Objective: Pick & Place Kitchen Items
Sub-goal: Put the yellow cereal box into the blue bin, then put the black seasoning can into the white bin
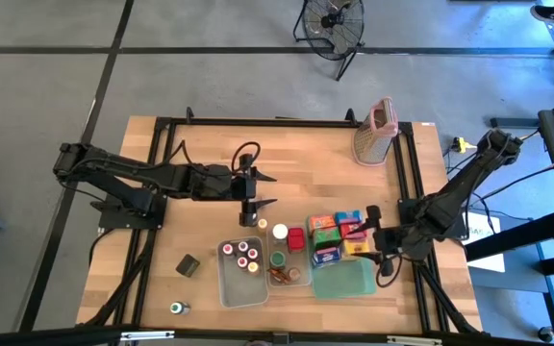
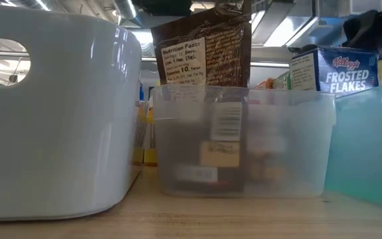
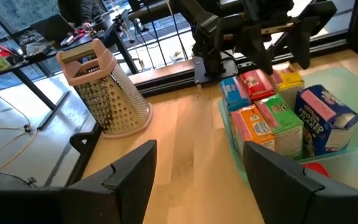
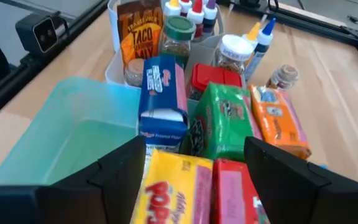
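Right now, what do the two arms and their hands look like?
Both arms are dark, near-black jointed links with black cables looping off them. The left hand ends in two slim dark fingers. The right hand matches it; in the wrist views the fingers appear as broad, flat, matte black wedges with no visible markings.

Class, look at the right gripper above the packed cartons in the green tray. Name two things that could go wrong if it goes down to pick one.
1. The cartons stand tightly side by side, so the open right gripper may snag or grip two at once.
2. The blue carton stands upright at the edge of the group; a nudge could tip it into the bare part of the green tray.
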`<state>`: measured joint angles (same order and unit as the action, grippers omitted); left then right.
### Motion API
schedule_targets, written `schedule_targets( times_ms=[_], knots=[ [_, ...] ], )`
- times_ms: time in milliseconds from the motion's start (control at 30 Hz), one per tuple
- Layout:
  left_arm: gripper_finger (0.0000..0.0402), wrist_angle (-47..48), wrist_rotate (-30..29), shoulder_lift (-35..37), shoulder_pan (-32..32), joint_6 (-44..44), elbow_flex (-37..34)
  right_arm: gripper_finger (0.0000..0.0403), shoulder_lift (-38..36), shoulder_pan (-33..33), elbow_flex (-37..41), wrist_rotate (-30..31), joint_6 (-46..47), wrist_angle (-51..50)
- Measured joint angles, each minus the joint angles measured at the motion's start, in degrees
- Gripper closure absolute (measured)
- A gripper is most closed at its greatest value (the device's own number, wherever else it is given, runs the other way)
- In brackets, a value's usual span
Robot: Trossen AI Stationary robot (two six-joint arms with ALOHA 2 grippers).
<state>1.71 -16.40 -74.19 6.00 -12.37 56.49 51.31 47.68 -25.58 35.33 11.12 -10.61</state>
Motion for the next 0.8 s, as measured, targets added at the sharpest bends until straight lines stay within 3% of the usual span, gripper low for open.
schedule_targets(
  times_ms=[367, 500, 800],
  knots=[
    [0.0167, 4.1, 0.2, 0.0, 0.0, 5.8, 0.0, 0.0128, 0.0, 0.0, -2.9, 0.1, -2.6, -3.6],
    [0.0164, 5.0, 5.7, 0.0, 0.0, 8.2, 0.0, 0.0128, 0.0, 0.0, -2.9, 2.6, -2.9, -3.6],
    [0.0107, 3.2, 6.6, -0.6, -2.4, -0.3, 0.0, 0.0128, -0.1, 0.0, -2.9, 7.0, -4.1, -3.2]
  ],
)
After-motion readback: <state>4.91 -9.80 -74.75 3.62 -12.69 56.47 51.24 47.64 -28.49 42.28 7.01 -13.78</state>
